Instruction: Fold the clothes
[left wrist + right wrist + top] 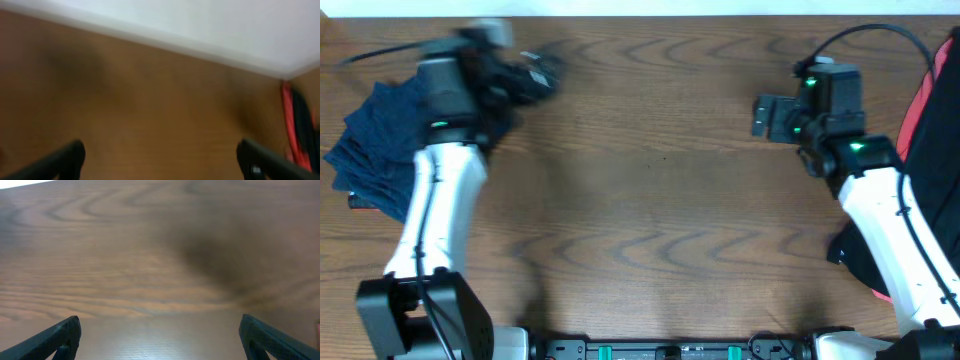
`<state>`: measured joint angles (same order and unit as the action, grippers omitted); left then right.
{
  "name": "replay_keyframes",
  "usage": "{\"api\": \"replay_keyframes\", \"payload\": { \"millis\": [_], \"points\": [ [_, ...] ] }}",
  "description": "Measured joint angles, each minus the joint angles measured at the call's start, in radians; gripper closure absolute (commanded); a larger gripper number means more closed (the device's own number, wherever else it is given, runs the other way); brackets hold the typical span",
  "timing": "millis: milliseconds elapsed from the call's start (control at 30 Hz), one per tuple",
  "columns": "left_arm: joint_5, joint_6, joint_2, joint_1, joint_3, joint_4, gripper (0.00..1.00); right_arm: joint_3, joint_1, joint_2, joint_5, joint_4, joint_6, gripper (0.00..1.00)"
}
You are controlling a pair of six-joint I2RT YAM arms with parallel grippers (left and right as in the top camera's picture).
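A folded dark navy-blue garment lies at the far left of the table, partly under my left arm. A pile of black and coral-red clothes sits at the right edge; it also shows at the far right of the left wrist view. My left gripper is open and empty over the back left of the table, right of the navy garment, its fingers spread wide. My right gripper is open and empty over the back right, left of the red and black pile, its fingers also spread.
The wooden table spans the view between the two arms. A white wall runs along the table's back edge. A black cable trails at the back left. The arm bases stand at the front edge.
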<state>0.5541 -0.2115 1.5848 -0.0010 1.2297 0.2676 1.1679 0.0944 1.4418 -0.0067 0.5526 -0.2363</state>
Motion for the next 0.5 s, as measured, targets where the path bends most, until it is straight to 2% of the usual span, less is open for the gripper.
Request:
{"api": "replay_keyframes", "payload": {
  "millis": [133,300,500],
  "points": [
    [-0.177,0.032,0.000,-0.136,-0.008,0.274,0.02,0.038,-0.123,-0.006,-0.046,0.197,0.038,0.01],
    [-0.378,0.030,-0.049,-0.148,-0.012,0.530,0.02,0.063,-0.189,-0.128,-0.079,0.364,0.071,0.01],
    [-0.458,0.029,-0.380,-0.118,-0.011,0.667,0.02,0.069,-0.187,-0.415,-0.093,0.484,0.088,0.01]
  ]
}}
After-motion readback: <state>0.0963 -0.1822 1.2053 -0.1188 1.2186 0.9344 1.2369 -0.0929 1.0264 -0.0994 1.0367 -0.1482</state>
